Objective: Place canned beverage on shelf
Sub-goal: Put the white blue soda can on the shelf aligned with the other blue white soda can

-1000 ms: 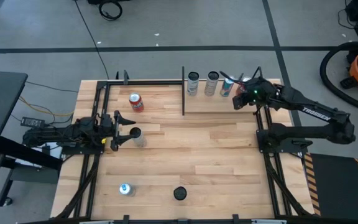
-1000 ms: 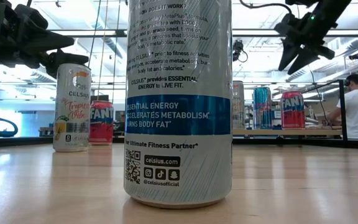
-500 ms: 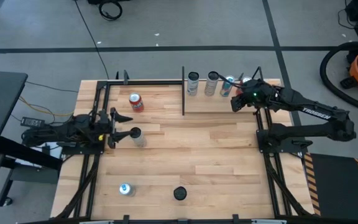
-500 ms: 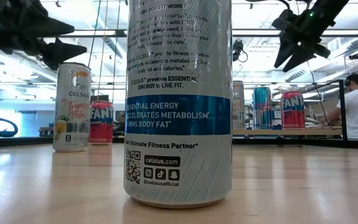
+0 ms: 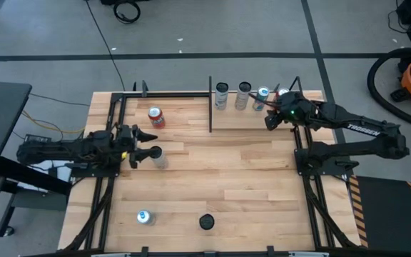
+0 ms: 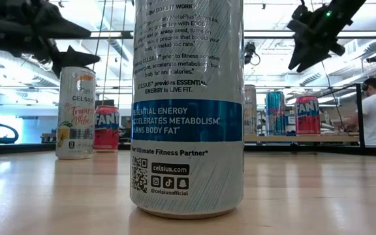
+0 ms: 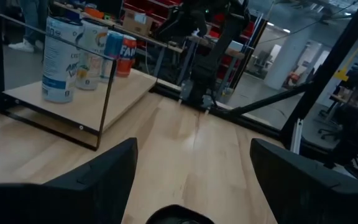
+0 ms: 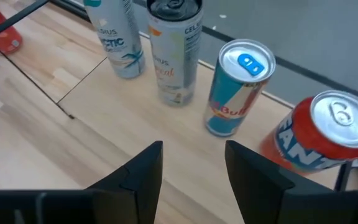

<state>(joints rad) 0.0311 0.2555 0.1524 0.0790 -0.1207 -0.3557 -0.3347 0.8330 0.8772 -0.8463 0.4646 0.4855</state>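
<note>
A: Which step is the robot working on?

B: It is lining up a pick, going by how things lie. The left hand [image 5: 148, 142] is hovering well above the surface [image 5: 227, 171] with its fingers standing well apart. The white can [image 5: 158, 156] is sitting just beside their tips, not yet clamped.

A: And the right hand [image 8: 192, 149]?

B: It is hanging over the shelf [image 5: 252, 120] at the far right of the surface. Its fingers are apart too and are gripping nothing.

A: So what is the next move asking for?

B: I am guessing the left hand needs to slide on until the white can is standing squarely between its fingers, then close and lift. After that it is facing a carry across to the shelf, clearing the thin black rods at its edge.

A: What is the shelf holding?

B: Four upright cans are standing in a row: a pale blue-lettered can [image 8: 118, 37], a white can with a dark top [image 8: 174, 50], a blue and silver can [image 8: 238, 87] and a red can [image 8: 319, 140]. The blue and silver one and the red one are showing unopened tops. What any of them is holding inside, I cannot tell.

A: Anything else waiting?

B: A red can on the surface [image 5: 155, 116] is standing beyond the white one, and two more, a light-topped can [image 5: 145, 217] and a dark-topped can [image 5: 205, 222], are sitting near the front edge
</note>
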